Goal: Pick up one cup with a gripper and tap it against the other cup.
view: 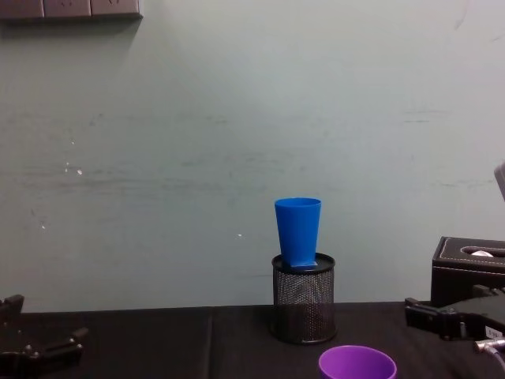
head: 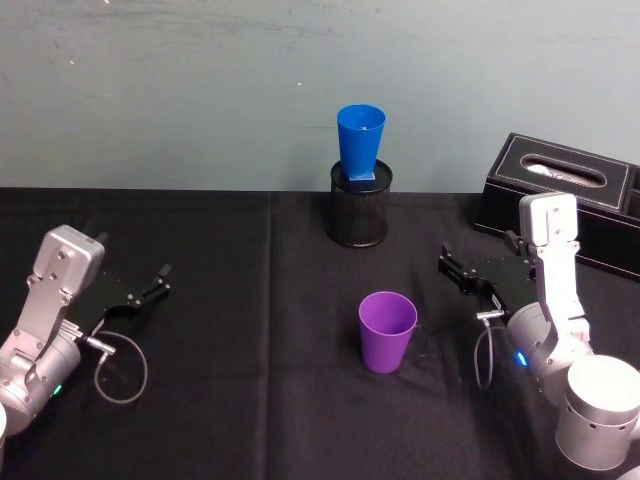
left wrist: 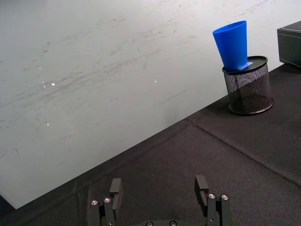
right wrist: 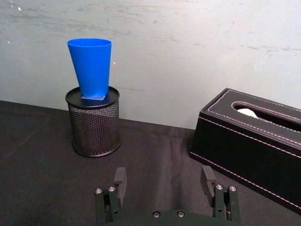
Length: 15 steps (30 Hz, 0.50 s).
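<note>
The purple cup (head: 387, 329) stands upright on the black cloth near the middle, its rim also low in the chest view (view: 357, 364). The blue cup (head: 359, 143) sits upright on top of an upturned black mesh pen holder (head: 359, 205) at the back; it shows too in the wrist views (left wrist: 232, 44) (right wrist: 91, 67) and chest view (view: 298, 232). My right gripper (head: 452, 265) hovers open to the right of the purple cup, clear of it, its fingers (right wrist: 120, 181) empty. My left gripper (head: 160, 279) hovers open at the far left, fingers (left wrist: 115, 188) apart.
A black tissue box (head: 560, 195) with white stitching stands at the back right, close behind my right arm (right wrist: 249, 146). The black tablecloth (head: 250, 350) ends at a pale wall. Loose cables hang from both wrists.
</note>
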Tool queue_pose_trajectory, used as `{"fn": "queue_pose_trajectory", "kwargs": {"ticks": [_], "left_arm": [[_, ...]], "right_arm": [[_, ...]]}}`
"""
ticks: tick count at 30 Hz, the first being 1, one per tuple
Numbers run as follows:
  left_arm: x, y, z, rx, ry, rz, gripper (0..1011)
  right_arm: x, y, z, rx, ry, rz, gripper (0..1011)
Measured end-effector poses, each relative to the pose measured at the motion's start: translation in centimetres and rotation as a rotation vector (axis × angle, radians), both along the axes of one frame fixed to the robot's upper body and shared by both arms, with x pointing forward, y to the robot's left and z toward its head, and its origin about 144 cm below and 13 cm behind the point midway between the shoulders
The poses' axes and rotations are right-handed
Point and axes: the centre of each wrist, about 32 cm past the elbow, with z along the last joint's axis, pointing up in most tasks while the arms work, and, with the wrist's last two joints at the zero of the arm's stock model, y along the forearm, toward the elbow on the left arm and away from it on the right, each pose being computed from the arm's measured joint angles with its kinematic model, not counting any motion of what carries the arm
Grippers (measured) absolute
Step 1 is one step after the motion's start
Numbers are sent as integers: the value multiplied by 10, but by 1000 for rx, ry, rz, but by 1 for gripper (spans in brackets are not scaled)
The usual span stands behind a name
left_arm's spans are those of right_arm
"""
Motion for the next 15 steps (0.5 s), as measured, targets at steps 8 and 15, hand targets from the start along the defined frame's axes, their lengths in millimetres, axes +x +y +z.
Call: {"fn": "queue_pose_trajectory", "kwargs": {"ticks": [8, 15], "left_arm": [[0, 0, 0, 0, 0, 0, 1011], [0, 0, 0, 0, 0, 0, 1011]], "right_arm": [[0, 0, 0, 0, 0, 0, 1000], [0, 0, 0, 0, 0, 0, 1000]]}}
